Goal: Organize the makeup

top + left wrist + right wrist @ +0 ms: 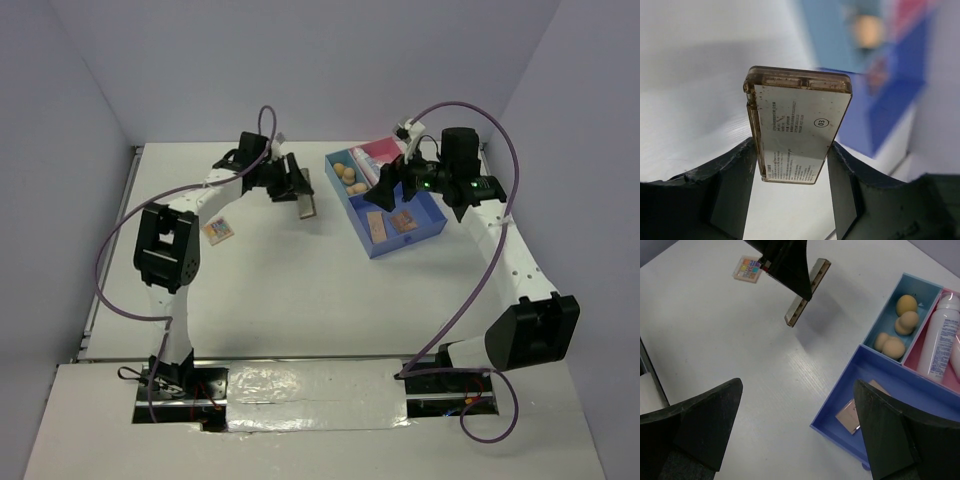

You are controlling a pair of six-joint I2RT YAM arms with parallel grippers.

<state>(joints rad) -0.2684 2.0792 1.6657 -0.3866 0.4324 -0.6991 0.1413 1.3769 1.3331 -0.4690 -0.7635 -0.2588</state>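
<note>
Left fingers (pixel 730 195) grip palette (pixel 797 132) by long edges | right fingers (pixel 695 430) spread above tray (pixel 824 412) rim

The left arm (pixel 200 195) bends toward the table's (pixel 300 300) far edge; the left end effector (pixel 298 190) clamps a palette (pixel 307 206). The right end effector (pixel 385 190) hovers, fingers spread wide.

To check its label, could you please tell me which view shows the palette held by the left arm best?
The left wrist view: the palette is close up, printed label facing the camera, gripped by the left tool. The top view shows it small and distant; the right wrist view shows it only edge-on.
</note>
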